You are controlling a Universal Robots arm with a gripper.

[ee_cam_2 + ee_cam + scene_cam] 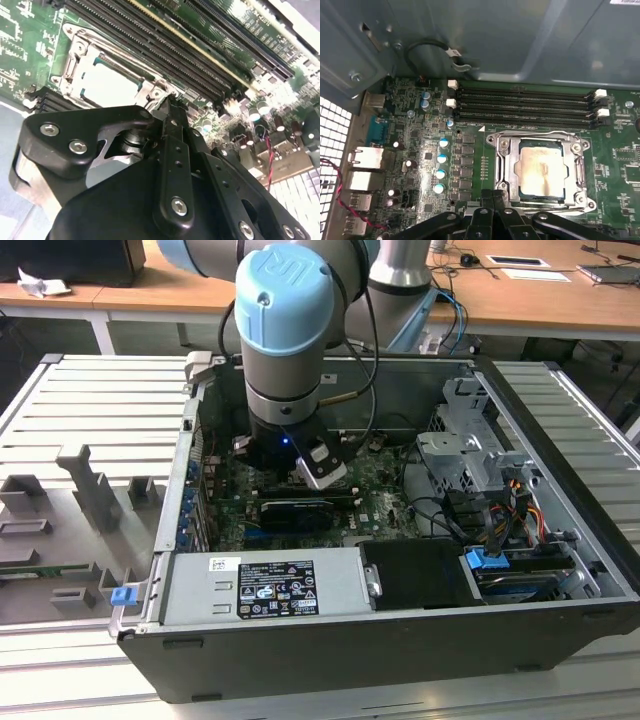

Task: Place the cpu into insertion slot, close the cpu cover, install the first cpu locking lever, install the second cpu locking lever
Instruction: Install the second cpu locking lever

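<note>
While the gripper (492,200) hovers with its fingers pressed together on nothing, just at the 6 o'clock edge of the insertion slot (496,165), the cpu (538,172) sits inside it under the closed cpu cover (575,172), beside 4 memory slots (525,105).

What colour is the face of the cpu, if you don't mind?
Pale tan-silver, with brownish staining; the cpu shows best in the first wrist view.

**Metal, plastic and board finishes**

The cpu (538,171) is faced in dull, stained tan metal. The cpu cover (540,140) is formed of bright, smooth silver metal. The gripper (167,107) is made of matt black links, fastened with shiny screws. The circuit board (620,165) is finished in glossy green.
</note>
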